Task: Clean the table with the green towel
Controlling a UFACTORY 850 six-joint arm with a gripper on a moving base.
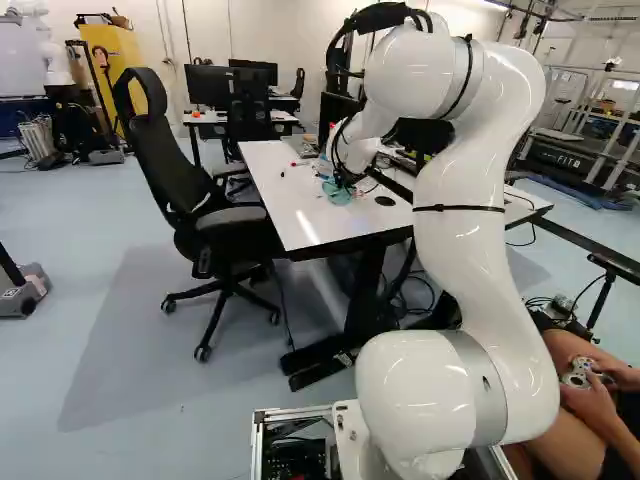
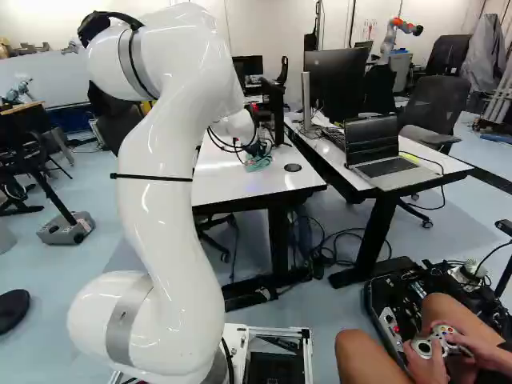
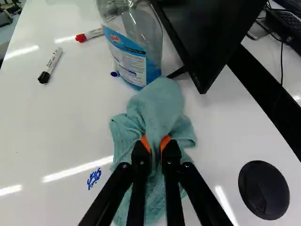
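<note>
End effector point(image 1: 344, 181) grips towel point(image 3: 162, 106) — bottle point(image 3: 134, 52) ahead (broad tabletop point(image 3: 61, 122) beside).

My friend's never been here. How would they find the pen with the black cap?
Find the white table, then the big see-through bottle with a blue label standing on it. Close beside that lies the red-capped marker. The black-capped marker lies farther from the bottle, its dark cap setting it apart.
</note>
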